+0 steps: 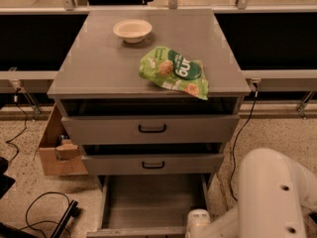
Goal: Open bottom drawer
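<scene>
The bottom drawer (148, 202) of the grey cabinet stands pulled far out, and its plain grey inside shows. Its front runs along the bottom edge of the view and its handle is hidden. My white arm (270, 197) fills the lower right, and its wrist (198, 221) sits at the drawer's front right corner. The gripper itself is below the bottom edge of the view, so I cannot see it.
The top drawer (151, 129) and middle drawer (152, 164) each stand slightly ajar. A white bowl (132, 29) and a green snack bag (174, 72) lie on the cabinet top. A cardboard box (57, 148) and cables (44, 207) are on the floor at left.
</scene>
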You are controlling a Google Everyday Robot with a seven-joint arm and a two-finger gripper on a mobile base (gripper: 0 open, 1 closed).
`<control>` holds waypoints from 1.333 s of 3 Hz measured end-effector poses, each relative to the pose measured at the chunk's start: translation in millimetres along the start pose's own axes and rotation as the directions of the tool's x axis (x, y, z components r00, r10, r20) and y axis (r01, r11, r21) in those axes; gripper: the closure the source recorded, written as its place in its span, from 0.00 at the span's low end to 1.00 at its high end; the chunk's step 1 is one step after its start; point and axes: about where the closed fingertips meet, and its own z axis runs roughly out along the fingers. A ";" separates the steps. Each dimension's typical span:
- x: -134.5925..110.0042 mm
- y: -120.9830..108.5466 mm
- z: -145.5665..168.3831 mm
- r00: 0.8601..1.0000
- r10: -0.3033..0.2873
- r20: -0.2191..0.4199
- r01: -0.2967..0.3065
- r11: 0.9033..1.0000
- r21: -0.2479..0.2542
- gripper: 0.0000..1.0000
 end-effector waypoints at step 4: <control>24.0 49.2 3.2 0.999 0.042 0.008 -0.042 0.998 -0.053 0.38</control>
